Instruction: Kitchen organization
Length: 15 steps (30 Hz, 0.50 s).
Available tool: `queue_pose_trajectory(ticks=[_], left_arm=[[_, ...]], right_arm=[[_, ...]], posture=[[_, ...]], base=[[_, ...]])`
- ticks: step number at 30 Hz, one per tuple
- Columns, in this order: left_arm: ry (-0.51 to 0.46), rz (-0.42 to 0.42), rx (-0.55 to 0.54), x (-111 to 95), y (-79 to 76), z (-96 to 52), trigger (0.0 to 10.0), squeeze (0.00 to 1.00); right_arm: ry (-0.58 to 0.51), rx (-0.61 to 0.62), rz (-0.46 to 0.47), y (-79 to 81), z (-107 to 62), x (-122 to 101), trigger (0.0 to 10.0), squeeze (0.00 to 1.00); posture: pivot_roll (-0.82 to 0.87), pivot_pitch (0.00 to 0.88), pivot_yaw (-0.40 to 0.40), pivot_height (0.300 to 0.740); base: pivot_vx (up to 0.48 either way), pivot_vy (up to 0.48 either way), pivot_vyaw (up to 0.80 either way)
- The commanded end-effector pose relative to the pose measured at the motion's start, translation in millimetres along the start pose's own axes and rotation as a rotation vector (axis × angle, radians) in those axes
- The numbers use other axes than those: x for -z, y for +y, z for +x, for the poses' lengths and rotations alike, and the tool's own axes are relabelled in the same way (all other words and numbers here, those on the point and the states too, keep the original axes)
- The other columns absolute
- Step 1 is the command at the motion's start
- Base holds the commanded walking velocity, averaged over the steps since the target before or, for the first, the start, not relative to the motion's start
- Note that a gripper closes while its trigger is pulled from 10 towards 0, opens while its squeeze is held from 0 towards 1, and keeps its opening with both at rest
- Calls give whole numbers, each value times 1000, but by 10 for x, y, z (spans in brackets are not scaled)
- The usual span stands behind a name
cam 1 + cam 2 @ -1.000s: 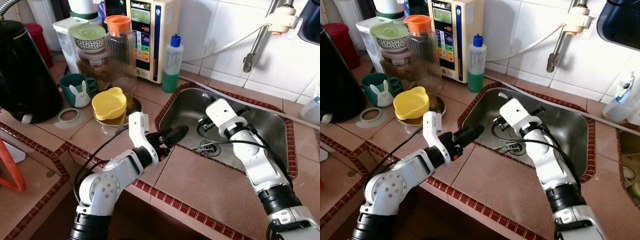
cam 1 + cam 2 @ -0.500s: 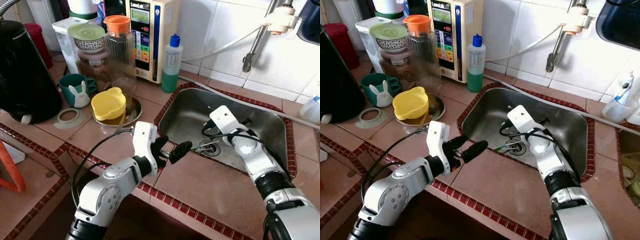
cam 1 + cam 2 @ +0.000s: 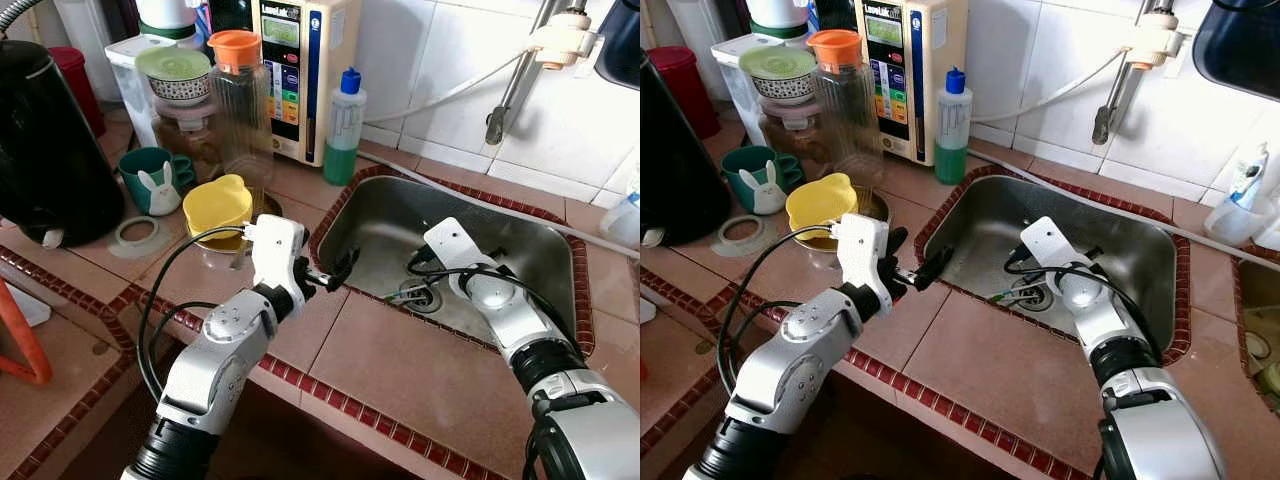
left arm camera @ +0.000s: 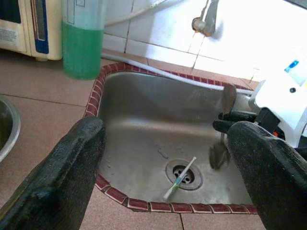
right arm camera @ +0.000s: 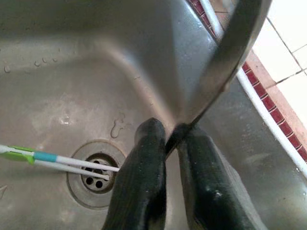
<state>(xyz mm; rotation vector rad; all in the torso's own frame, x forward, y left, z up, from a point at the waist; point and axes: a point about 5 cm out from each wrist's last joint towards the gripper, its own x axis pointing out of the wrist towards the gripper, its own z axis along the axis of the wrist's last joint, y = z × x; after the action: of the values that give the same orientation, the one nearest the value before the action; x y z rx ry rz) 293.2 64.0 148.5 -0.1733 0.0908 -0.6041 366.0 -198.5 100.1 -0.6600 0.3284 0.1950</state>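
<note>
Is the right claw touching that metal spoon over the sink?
Touching. In the right wrist view the right claw is pinched shut on the spoon, handle end between its fingers, above the sink drain where a pair of joined white chopsticks lies.

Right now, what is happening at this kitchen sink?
The robot leans over the stainless steel sink. Its right gripper is down inside the basin, shut on the handle of a metal spoon and holding it above the drain. A pair of white chopsticks joined by a green and blue piece lies across the round drain. The left gripper hovers open at the sink's near-left tiled edge, holding nothing.
</note>
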Motion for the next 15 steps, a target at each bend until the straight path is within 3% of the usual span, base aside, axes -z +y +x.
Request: queue_pose_trajectory(ticks=[1,15], left_arm=[[-5,19,19,20,-48,23,10000,1000],[-5,39,22,35,-46,25,10000,1000]], right_arm=[[16,4,23,-25,-2,32,10000,1000],[22,-7,35,7,-7,71,10000,1000]], posture=[[126,1,-18,740],[127,0,-16,740]], base=[[0,0,0],[0,0,0]])
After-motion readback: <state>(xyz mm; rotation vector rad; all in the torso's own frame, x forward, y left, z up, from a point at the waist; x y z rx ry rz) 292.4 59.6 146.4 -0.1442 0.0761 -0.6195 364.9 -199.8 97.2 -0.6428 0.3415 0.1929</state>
